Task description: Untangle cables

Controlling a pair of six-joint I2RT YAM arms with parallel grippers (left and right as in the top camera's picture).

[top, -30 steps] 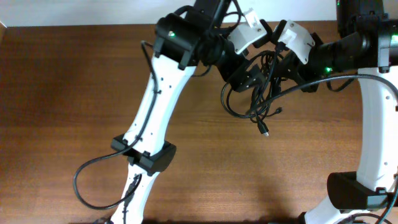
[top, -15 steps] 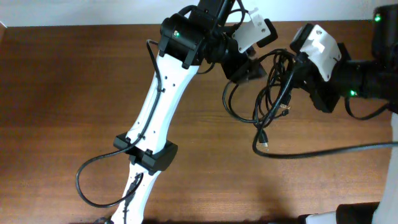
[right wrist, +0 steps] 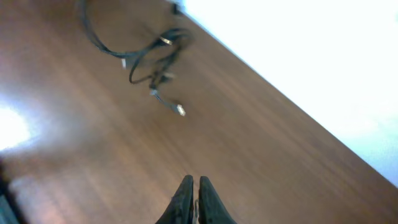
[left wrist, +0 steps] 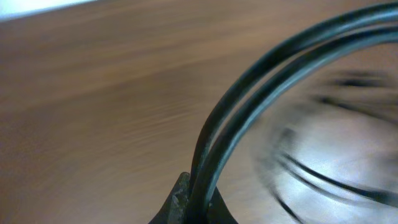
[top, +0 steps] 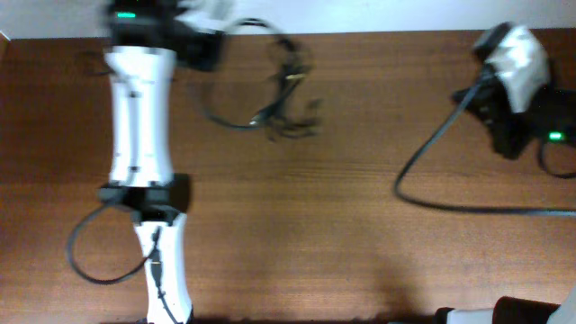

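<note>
Brown grained worktop (top: 315,225); left claw (left wrist: 196,202) extended to far edge, clenched on thin, glossy black cables (left wrist: 214,149); right claw (right wrist: 191,198) pinched shut.

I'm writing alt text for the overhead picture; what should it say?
A motion-blurred tangle of thin black cables trails from the end of the left arm near the far edge of the wooden table. The right arm is well apart at the right, touching none.
</note>
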